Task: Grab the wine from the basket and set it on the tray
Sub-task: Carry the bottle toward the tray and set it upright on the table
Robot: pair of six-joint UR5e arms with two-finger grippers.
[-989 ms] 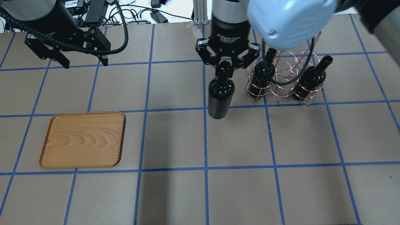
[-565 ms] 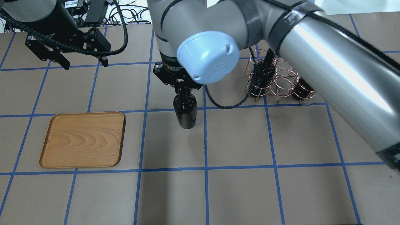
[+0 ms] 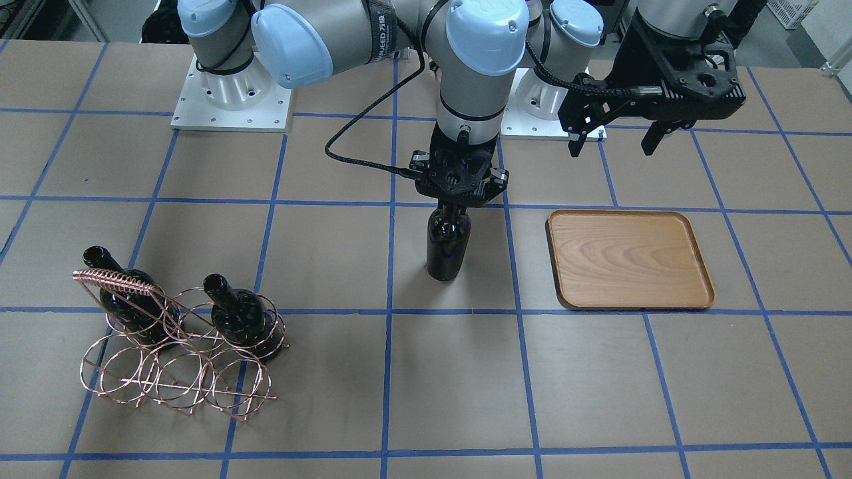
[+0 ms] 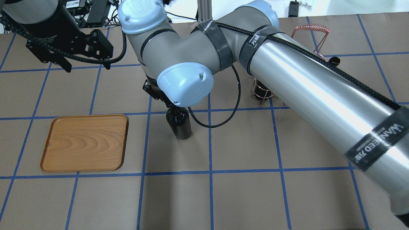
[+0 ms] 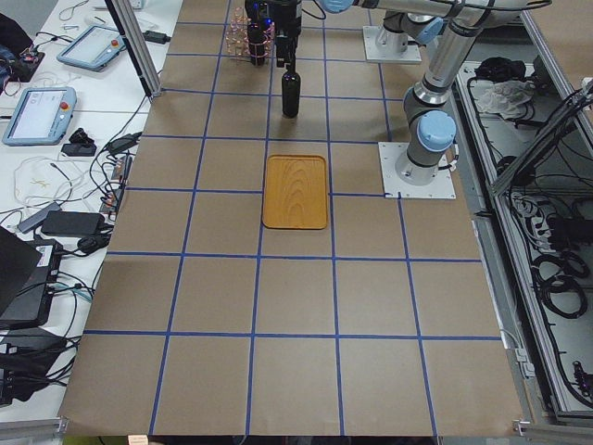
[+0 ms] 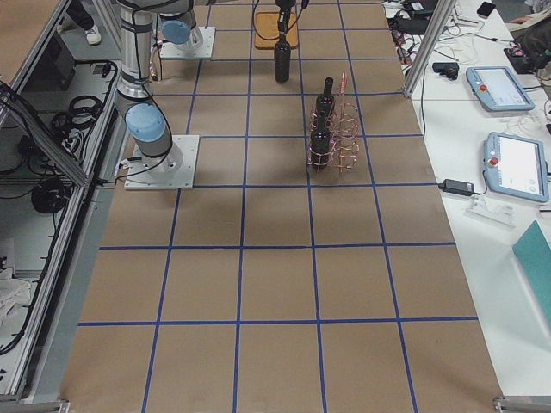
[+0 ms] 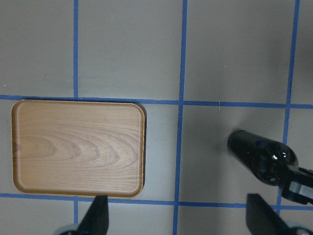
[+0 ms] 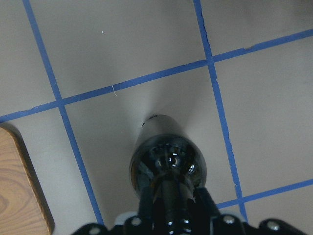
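Note:
My right gripper is shut on the neck of a dark wine bottle, which hangs upright low over the table between the basket and the tray. The bottle also shows in the overhead view and in the right wrist view. The wooden tray lies empty to its left, about a bottle's length away. The copper wire basket still holds two dark bottles. My left gripper is open and empty, high behind the tray.
The brown table is marked with a grid of blue tape. My right arm stretches across the overhead view and hides most of the basket. The arm bases stand at the table's back edge.
My right gripper has carried the bottle leftward from beside the basket toward the tray and lowered it. The left gripper has not moved.

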